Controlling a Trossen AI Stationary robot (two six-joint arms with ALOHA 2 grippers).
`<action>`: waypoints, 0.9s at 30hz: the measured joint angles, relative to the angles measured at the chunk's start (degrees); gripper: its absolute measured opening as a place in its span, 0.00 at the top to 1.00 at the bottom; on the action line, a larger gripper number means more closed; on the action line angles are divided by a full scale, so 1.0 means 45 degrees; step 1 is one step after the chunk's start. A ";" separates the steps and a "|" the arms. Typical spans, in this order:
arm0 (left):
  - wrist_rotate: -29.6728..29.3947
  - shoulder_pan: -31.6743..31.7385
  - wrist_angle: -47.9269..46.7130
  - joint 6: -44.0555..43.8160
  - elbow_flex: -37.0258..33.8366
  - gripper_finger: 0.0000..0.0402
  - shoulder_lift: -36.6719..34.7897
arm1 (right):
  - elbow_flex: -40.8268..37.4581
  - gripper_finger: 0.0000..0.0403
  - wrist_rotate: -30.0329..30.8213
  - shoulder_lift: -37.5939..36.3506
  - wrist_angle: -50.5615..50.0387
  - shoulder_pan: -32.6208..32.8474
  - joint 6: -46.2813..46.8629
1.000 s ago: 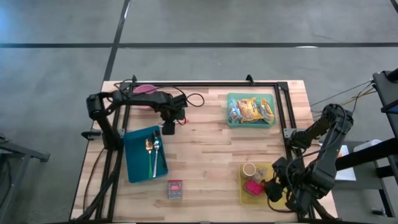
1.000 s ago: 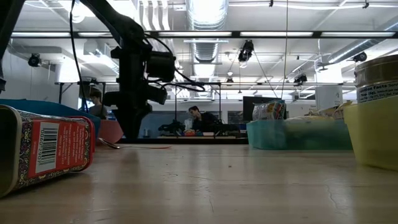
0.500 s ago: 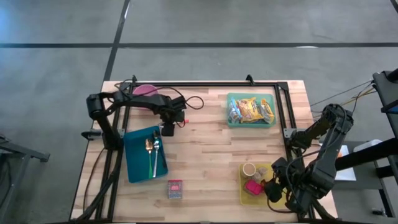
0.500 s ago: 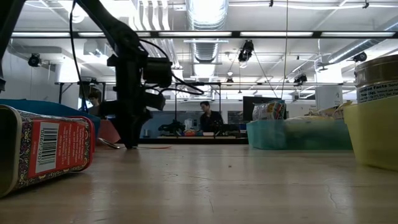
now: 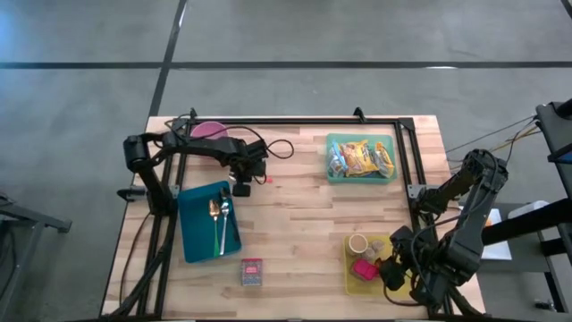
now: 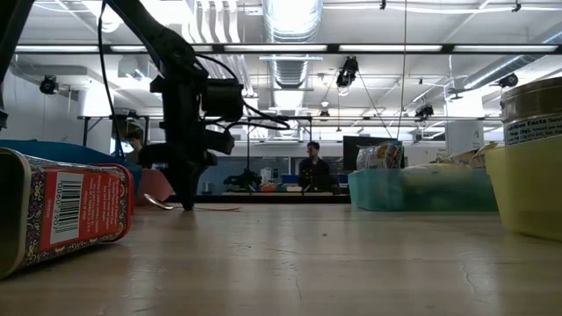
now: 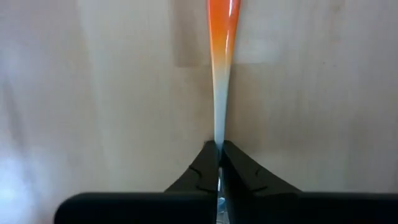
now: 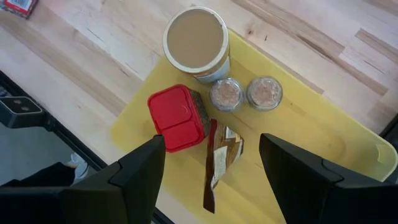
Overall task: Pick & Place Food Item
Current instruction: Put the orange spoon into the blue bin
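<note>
We see the left claw (image 5: pixel 242 188) pointing straight down at the desk (image 5: pixel 295 233), just past the far right corner of the blue tray (image 5: pixel 192 241). In its wrist view its two dark fingers (image 7: pixel 202 168) are pinched together on the pale end of a thin, flat strip (image 7: pixel 222 50) that turns orange farther from the tips; it is the handle of a spoon or fork. In the low view the same claw (image 6: pixel 186 204) stands with its tips at the desk surface, with a thin reddish sliver lying on the wood just beside it. In the high view a small red spot shows on the wood beside the claw.

The blue tray carries a spoon (image 5: pixel 214 211) and a fork (image 5: pixel 223 224) lying side by side. A pink plate (image 5: pixel 207 130) sits at the far left of the desk, partly behind the left arm. A patterned tin (image 5: pixel 251 273) lies on its side near the front edge, close to the low camera. A teal bin (image 5: pixel 332 168) at the far right holds snack packets.

The right claw (image 8: pixel 211 168) hangs above the yellow tray (image 8: pixel 311 137) at the front right, its fingers spread wide with nothing between them. On that tray we see a round tub (image 8: pixel 196 40), two small jars (image 8: pixel 245 94), a red-lidded box (image 8: pixel 177 118) and a brown wrapper (image 8: pixel 221 155).
</note>
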 joint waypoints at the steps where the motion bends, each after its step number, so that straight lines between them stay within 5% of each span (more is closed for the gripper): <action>1: -0.0252 0.0000 0.0094 -0.0083 0.0001 0.98 0.0005 | 0.0000 0.37 0.0005 0.0000 -0.0005 0.0000 0.0005; 27: 0.0498 -0.0285 -0.1512 -0.0719 0.0747 1.00 -0.1626 | -0.0005 0.37 0.0008 0.0000 -0.0108 0.0010 -0.0097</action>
